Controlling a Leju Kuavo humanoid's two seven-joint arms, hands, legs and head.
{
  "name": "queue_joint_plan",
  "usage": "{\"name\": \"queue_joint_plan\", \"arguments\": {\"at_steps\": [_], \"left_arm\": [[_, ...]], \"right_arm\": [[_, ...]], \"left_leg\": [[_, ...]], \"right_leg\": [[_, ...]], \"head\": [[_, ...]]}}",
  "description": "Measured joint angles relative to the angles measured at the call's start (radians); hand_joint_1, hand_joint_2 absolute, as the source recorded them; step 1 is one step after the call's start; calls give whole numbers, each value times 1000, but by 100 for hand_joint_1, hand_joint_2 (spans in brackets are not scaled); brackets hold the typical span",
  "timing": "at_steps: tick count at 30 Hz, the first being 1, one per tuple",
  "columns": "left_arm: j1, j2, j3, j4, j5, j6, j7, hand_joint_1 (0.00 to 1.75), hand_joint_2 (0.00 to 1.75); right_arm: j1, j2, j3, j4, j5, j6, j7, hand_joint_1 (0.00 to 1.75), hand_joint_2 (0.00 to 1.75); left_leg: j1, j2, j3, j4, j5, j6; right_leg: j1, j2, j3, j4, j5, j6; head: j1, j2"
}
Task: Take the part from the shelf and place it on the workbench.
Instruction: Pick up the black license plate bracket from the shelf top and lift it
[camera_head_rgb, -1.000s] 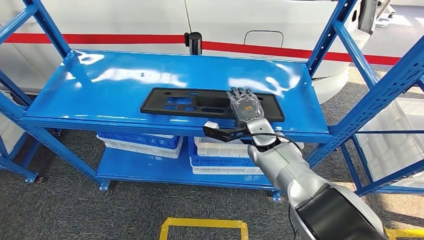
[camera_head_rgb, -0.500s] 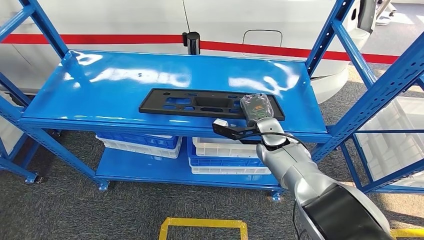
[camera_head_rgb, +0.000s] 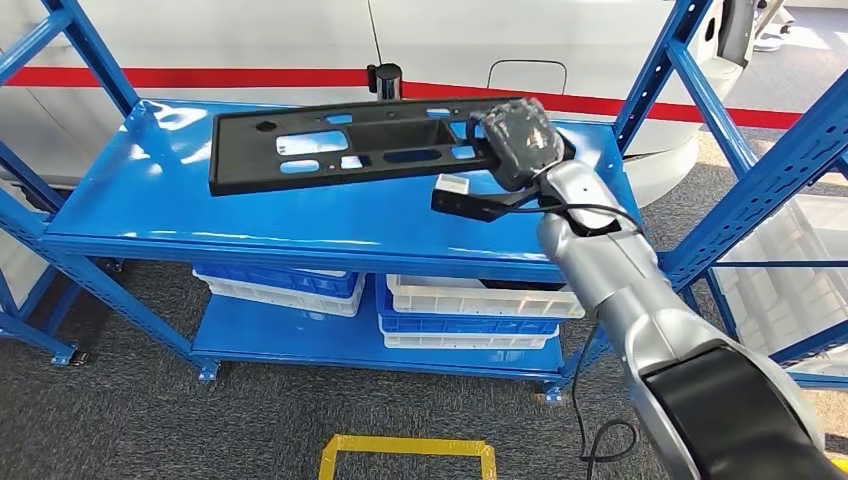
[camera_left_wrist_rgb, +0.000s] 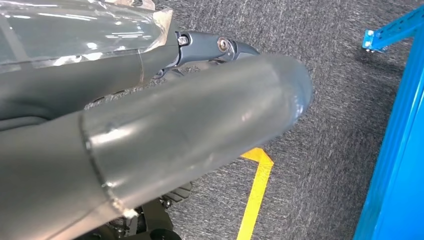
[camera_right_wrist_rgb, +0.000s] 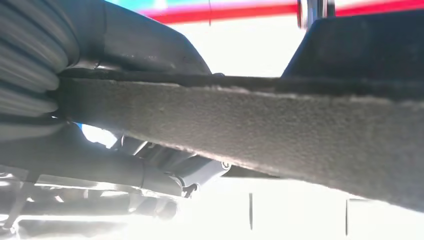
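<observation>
Floor: dark grey carpet (camera_head_rgb: 150, 420), yellow tape outline (camera_head_rgb: 408, 450) near the bottom edge.
Shelving: blue steel rack (camera_head_rgb: 330, 220), glossy top deck with glare patches.
Lower deck: white and blue bins (camera_head_rgb: 470, 310).
Behind: white car body (camera_head_rgb: 250, 40), red stripe (camera_head_rgb: 180, 77).

A blue metal shelf (camera_head_rgb: 250, 210) is standing on grey carpeted floor (camera_head_rgb: 150, 420), its glossy top deck catching reflections of light. On its lower deck, white and blue plastic bins (camera_head_rgb: 470, 310) are sitting side by side. Yellow tape (camera_head_rgb: 405, 443) is marking the floor in front of it.
</observation>
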Motion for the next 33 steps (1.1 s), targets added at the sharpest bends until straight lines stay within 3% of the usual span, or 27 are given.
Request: {"name": "queue_joint_plan", "arguments": {"at_steps": [4, 10, 15, 22, 27, 29, 31, 33], "left_arm": [[2, 2, 0, 0, 14, -3, 0, 0, 0], [1, 6, 0, 3, 16, 9, 0, 0, 0], [-1, 8, 0, 7, 20, 31, 8, 0, 0], [-8, 11, -3, 21, -18, 72, 105, 0, 0], [-10, 16, -29, 23, -68, 112, 151, 0, 0], [-12, 17, -37, 23, -78, 117, 157, 0, 0], [-14, 18, -44, 23, -86, 122, 159, 0, 0], [-15, 20, -48, 24, -89, 125, 159, 0, 0]], "right_arm": [[22, -90, -14, -218, -80, 57, -7, 169, 175], [100, -184, -15, -428, -101, 67, 9, 169, 175], [134, -216, -15, -500, -106, 67, 14, 169, 175], [205, -234, -29, -539, -100, 26, 34, 169, 175], [270, -261, -63, -564, -96, 24, 37, 169, 175], [285, -273, -75, -571, -96, 25, 37, 169, 175], [297, -286, -83, -573, -99, 25, 37, 169, 175], [312, -297, -88, -574, -101, 26, 37, 169, 175]], "left_leg": [[-1, 0, 0, 0, 0, 0], [-2, 1, 0, 0, 0, 0], [-1, 1, 1, 0, 0, 0], [0, 0, 1, 1, -1, 1], [-7, 1, 6, -4, -3, 23], [-4, 5, 15, -19, 7, 35], [-3, 7, 20, -26, 10, 41], [-4, 6, 20, -26, 10, 41]], "right_leg": [[-1, 0, 0, 0, 0, 0], [-1, 0, 0, 0, 0, 0], [0, 0, 0, 0, 0, 0], [-1, -1, 1, -2, -1, 2], [-13, -1, 2, -3, -2, 22], [-15, -1, -18, 42, -26, 20], [-16, -2, -80, 167, -80, 13], [-16, -2, -146, 291, -117, 17]], "head": [[0, 0], [0, 0], [0, 0], [0, 0], [-1, 0], [0, 0], [3, 0], [3, 0]]}}
